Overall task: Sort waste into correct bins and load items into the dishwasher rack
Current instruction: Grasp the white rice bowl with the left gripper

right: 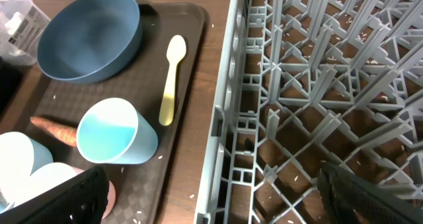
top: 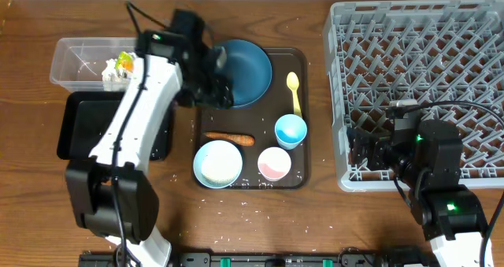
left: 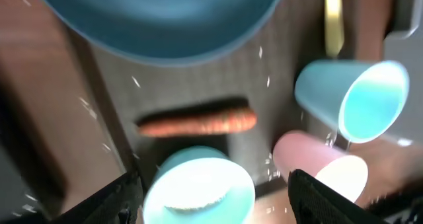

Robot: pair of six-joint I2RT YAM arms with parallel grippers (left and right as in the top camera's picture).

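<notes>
Your left pincer (left: 215,201) hangs released and empty over the brown tray (top: 264,137). There the carrot (left: 196,122) lies between the dark blue bowl (left: 158,19) and the light blue bowl (left: 198,187). Your right pincer (right: 218,197) is spread wide, holding nothing, above the rack's (top: 417,54) front left corner.

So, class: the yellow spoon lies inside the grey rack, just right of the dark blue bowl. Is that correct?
No. The yellow spoon lies on the brown tray, not in the grey rack; it is right of the dark blue bowl, as the overhead view shows.
</notes>
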